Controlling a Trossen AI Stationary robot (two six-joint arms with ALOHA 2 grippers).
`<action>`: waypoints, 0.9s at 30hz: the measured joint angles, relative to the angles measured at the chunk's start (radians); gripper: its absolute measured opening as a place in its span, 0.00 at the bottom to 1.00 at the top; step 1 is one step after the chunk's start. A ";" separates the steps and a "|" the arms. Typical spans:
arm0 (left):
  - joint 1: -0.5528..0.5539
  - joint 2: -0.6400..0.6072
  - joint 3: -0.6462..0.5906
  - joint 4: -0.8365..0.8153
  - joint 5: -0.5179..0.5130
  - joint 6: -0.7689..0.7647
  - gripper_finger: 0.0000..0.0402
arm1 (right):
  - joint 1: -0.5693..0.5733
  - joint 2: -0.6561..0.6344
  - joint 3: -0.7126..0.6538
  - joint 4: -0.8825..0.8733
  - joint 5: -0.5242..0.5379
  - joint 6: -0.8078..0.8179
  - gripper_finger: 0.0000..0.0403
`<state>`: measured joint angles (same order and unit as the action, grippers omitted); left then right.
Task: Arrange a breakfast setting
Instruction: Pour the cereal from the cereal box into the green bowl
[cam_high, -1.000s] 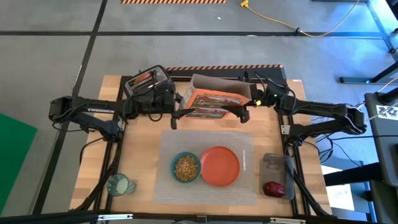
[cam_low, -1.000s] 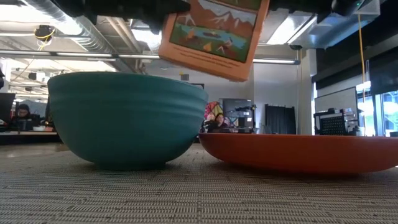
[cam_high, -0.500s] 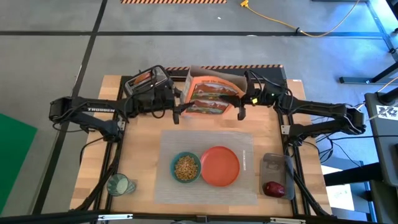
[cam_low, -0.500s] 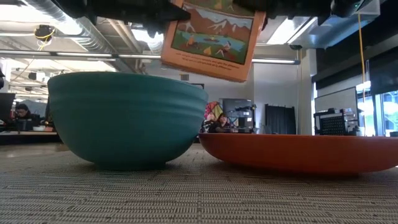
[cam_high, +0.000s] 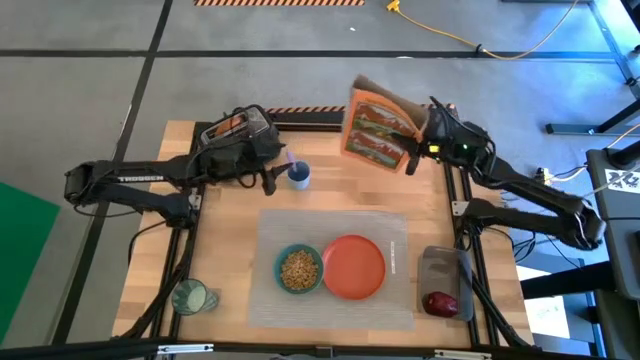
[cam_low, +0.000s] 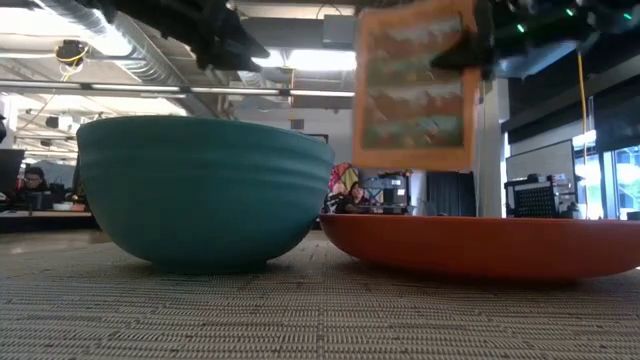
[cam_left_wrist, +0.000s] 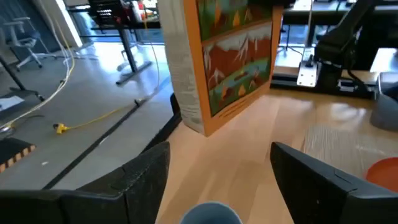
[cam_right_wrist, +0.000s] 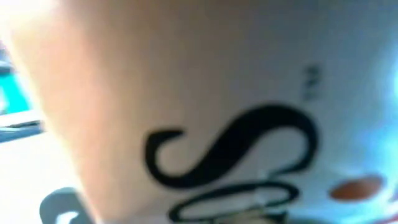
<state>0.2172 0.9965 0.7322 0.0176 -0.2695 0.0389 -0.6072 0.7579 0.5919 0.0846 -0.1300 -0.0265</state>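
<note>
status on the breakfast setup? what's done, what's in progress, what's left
Done: teal bowl, already filled with cereal, and orange-red plate sit on the placemat.
In hand: right gripper holds the cereal box above the table's far edge; left gripper is open near a small blue cup.
Left: glass and apple are off the mat.

We see the placemat (cam_high: 335, 268) at the middle of the surface (cam_high: 230, 250), bearing the bowl (cam_high: 298, 268) left of the plate (cam_high: 353, 266). The glass (cam_high: 190, 297) stands at the near left, the apple (cam_high: 440, 303) at the near right. A toaster (cam_high: 238, 130) sits far left, a cup (cam_high: 298, 176) just right of it. The right end effector (cam_high: 412, 142) holds a box (cam_high: 375, 130) above the far right.
</note>
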 joint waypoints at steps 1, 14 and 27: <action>-0.009 -0.019 0.000 -0.014 -0.019 -0.001 0.68 | -0.010 -0.050 -0.041 -0.008 0.047 0.001 0.11; -0.099 -0.092 0.000 -0.028 -0.141 -0.002 0.67 | -0.022 -0.393 -0.358 -0.121 0.471 0.020 0.11; -0.144 -0.091 -0.001 -0.027 -0.189 -0.031 0.67 | -0.022 -0.412 -0.410 -0.134 0.539 -0.012 0.29</action>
<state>0.0734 0.9058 0.7315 -0.0093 -0.4587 0.0080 -0.6292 0.3462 0.1818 -0.0490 0.4088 -0.0386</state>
